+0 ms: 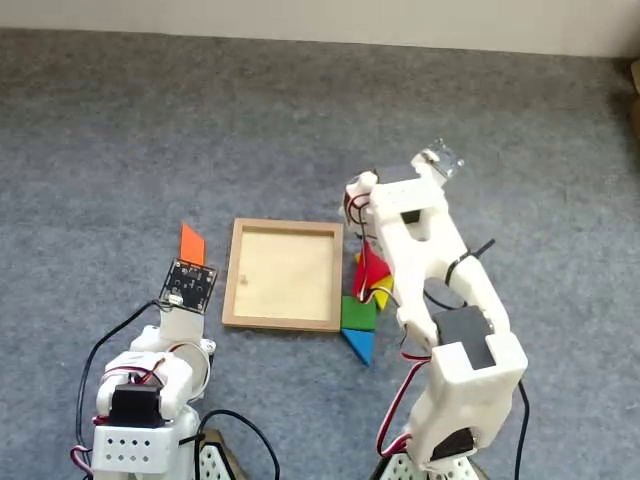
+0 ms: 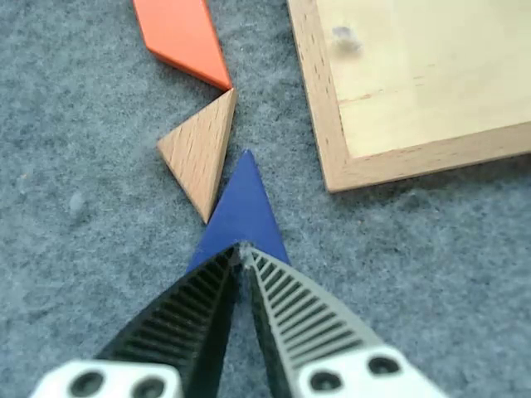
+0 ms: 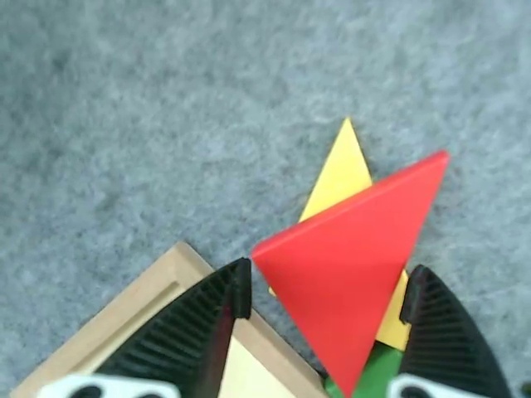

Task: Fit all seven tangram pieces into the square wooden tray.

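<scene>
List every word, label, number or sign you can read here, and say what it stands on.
No text can be read.
The circuit board on the left arm's wrist: tiny marks, too small to read.
The wooden tray, red triangle, orange piece and blue triangle: no print.

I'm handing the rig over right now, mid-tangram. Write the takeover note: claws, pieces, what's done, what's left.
Left claw: shut, tips over the dark blue triangle; can't confirm a grip.
Right claw: open, straddling the red triangle, which lies on the yellow triangle.
Left arm's side of the tray: dark blue, wood triangle, orange parallelogram.
Right arm's side: red, yellow, green square, light blue triangle.
Done: nothing; the tray holds no piece.
Left: all seven.
</scene>
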Tool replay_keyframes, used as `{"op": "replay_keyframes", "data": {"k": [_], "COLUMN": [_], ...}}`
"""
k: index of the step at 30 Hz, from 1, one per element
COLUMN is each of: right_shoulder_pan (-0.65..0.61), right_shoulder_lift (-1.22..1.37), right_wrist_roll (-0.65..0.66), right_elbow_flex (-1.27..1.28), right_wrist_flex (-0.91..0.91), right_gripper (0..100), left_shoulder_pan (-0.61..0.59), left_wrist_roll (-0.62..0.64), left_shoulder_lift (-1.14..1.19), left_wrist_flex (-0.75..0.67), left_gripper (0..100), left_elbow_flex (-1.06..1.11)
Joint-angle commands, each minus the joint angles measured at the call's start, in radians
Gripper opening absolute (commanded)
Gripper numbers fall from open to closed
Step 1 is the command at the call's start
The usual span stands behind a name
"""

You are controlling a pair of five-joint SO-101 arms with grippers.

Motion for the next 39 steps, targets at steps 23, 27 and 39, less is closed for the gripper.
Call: {"op": "replay_keyframes", "data": {"k": [23,27,39], "right_shoulder_pan": [0.013,0.015,0.021], "right_shoulder_lift": [0.168,0.168,0.171], "right_wrist_roll": [0.021,0.028,0.069], "right_elbow_flex": [-0.269,-0.269,-0.271], "right_wrist_flex": [0.147,0.136,0.133], "right_gripper": [26.4,13.6,1.6], "left_shoulder_pan": [0.012,0.012,0.012], "left_wrist_roll": [-0.005,-0.005,-0.005], "left_shoulder_lift": [-0.042,-0.042,-0.042], "left_wrist_flex": [0.005,0.005,0.005], "left_gripper": [1,1,1], "left_elbow_flex": [0.019,0.019,0.019]}}
